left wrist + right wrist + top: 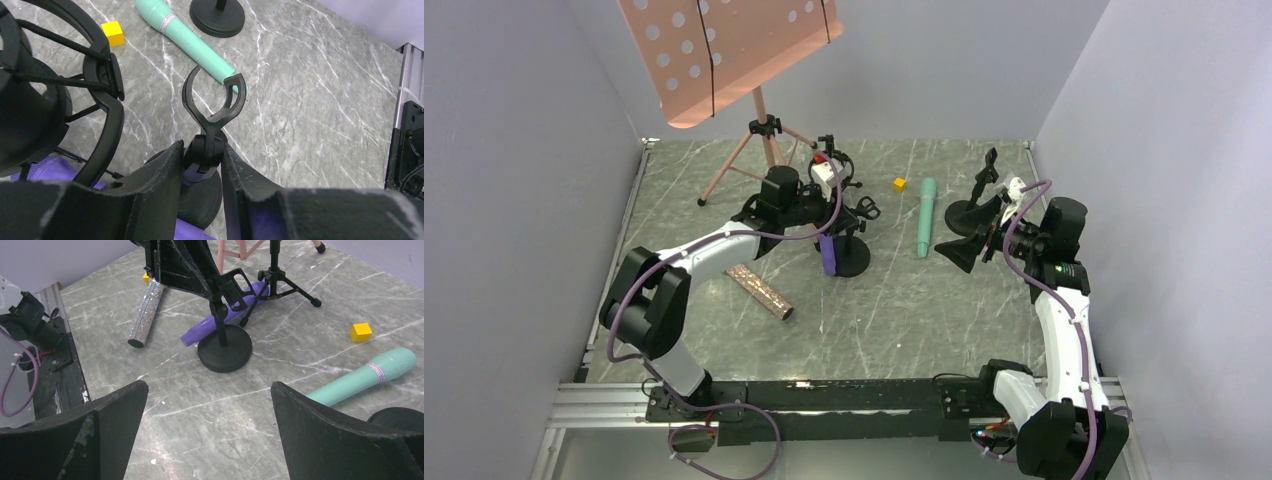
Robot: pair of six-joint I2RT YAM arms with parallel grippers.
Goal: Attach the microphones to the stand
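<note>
A small black stand with a round base (224,356) carries an empty clip (215,97) on top. My left gripper (201,150) is shut on the swivel joint under that clip, also seen from above (842,226). The purple microphone (227,319) lies on the table against the stand's base (827,256). To the left lies the glittery bronze microphone (761,292). The mint-green microphone (925,216) lies to the right. Near it my right gripper (210,390) hangs open over bare table, holding nothing (969,246).
A second round-base stand (977,208) with a clip is beside the right gripper. A tripod stand with a black shock mount (55,95) stands behind the left gripper. A pink music stand (724,50) is at the back left, a yellow cube (899,184) left of the mint microphone's back end.
</note>
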